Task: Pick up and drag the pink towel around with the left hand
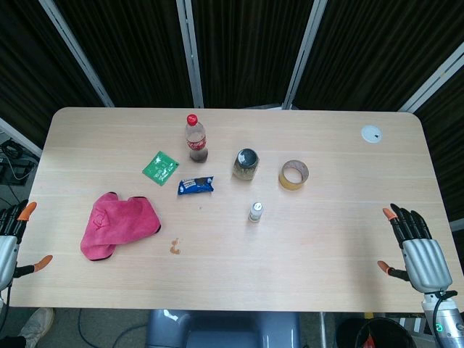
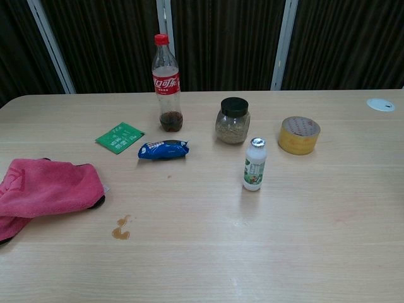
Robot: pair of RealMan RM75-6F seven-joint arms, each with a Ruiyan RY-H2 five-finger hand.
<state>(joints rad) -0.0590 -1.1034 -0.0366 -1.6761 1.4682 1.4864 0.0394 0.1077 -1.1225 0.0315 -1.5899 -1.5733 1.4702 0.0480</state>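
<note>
The pink towel (image 1: 116, 223) lies crumpled on the left part of the table; it also shows at the left edge of the chest view as the pink towel (image 2: 45, 188). My left hand (image 1: 14, 239) hangs at the table's left edge, fingers spread, empty, well left of the towel. At the front right corner, my right hand (image 1: 417, 246) is open too, fingers apart, holding nothing. Neither hand appears in the chest view.
Behind the towel lie a green sachet (image 1: 160, 167) and a blue snack packet (image 1: 196, 185). A cola bottle (image 1: 196, 138), a dark-lidded jar (image 1: 246, 164), a tape roll (image 1: 293, 175) and a small white bottle (image 1: 255, 212) stand mid-table. A brown stain (image 1: 175, 247) marks the wood.
</note>
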